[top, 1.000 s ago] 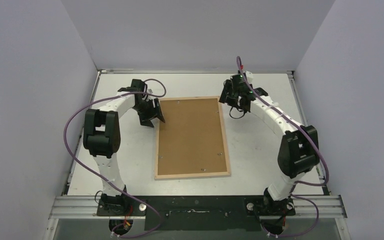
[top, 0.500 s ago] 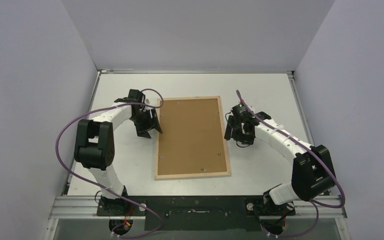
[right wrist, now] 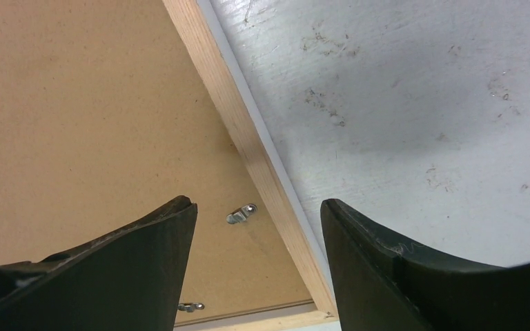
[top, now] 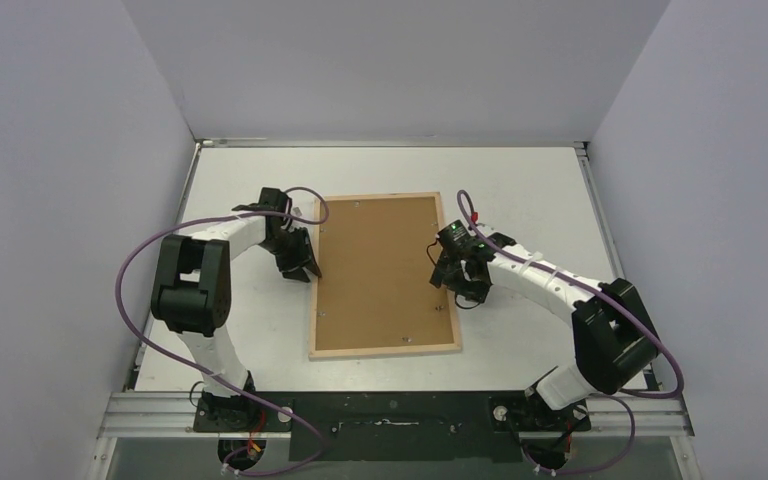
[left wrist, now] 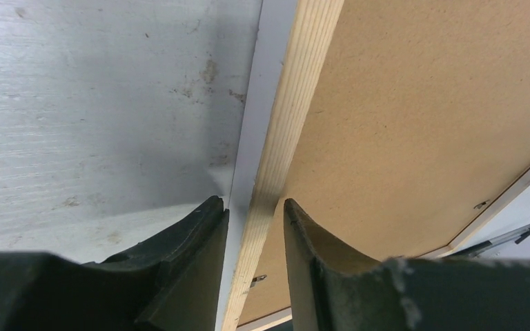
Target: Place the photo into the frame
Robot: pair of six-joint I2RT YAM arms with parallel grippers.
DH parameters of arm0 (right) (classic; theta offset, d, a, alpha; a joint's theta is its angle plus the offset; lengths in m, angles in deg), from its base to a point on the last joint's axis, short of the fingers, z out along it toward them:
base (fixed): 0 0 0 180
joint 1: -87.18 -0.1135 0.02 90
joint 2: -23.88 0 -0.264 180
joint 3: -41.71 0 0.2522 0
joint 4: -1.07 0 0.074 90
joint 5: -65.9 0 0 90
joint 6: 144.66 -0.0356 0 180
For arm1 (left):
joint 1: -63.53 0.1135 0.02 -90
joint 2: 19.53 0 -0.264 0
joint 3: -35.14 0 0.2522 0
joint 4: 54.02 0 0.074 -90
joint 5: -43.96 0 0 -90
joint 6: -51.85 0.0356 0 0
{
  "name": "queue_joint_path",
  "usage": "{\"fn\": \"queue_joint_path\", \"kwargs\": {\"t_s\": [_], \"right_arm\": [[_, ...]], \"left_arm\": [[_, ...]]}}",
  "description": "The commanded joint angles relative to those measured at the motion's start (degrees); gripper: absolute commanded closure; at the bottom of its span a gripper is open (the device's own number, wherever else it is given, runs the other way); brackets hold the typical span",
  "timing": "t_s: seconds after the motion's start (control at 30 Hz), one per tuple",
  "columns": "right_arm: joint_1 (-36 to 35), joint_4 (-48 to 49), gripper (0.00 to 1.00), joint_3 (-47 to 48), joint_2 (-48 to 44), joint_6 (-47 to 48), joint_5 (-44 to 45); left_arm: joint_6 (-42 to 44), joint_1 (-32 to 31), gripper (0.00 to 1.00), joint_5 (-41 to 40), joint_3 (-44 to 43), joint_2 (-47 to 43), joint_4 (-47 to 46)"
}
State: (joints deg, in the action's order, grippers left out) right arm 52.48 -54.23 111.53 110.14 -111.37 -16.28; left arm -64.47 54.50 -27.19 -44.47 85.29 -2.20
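The frame point(top: 385, 349) lies face down in the middle of the table, a brown hardboard back point(top: 380, 270) filling its pale wood rim. The photo is hidden. My left gripper point(top: 305, 268) stands astride the frame's left rim point(left wrist: 276, 158). Its jaws are narrow, one finger point(left wrist: 193, 269) outside the rim and the other on the hardboard side, with a pale strip still showing at the outer finger. My right gripper point(top: 457, 280) hangs open over the right rim point(right wrist: 248, 148), one finger above the hardboard and one above the table, and holds nothing.
Small metal clips point(right wrist: 241, 214) sit on the hardboard near the frame's near right corner. The white tabletop point(top: 530, 180) is walled on three sides. Both arms' purple cables point(top: 125, 290) loop out beside them.
My left gripper slid a little nearer along the left rim and its jaws narrowed. My right arm came down and nearer along the frame's right rim.
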Motion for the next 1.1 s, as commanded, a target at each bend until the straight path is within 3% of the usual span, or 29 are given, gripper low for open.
{"fn": "queue_joint_path", "kwargs": {"t_s": [0.0,0.33,0.7,1.07], "right_arm": [[0.01,3.67,0.33,-0.96,0.18,-1.93,1.17],[0.29,4.98,0.34,0.59,2.36,0.17,-0.59],[4.71,5.28,0.33,-0.88,1.74,-1.34,-0.79],[5.53,6.97,0.33,-1.1,7.19,-0.87,-4.89]], "left_arm": [[-0.76,-0.14,0.69,3.31,1.76,-0.3,-4.11],[-3.77,0.06,1.0,3.19,-0.55,1.44,-5.96],[-6.46,1.41,1.0,3.81,-1.64,2.54,-6.98],[-5.82,1.41,1.0,4.26,-0.55,2.93,-6.88]]}}
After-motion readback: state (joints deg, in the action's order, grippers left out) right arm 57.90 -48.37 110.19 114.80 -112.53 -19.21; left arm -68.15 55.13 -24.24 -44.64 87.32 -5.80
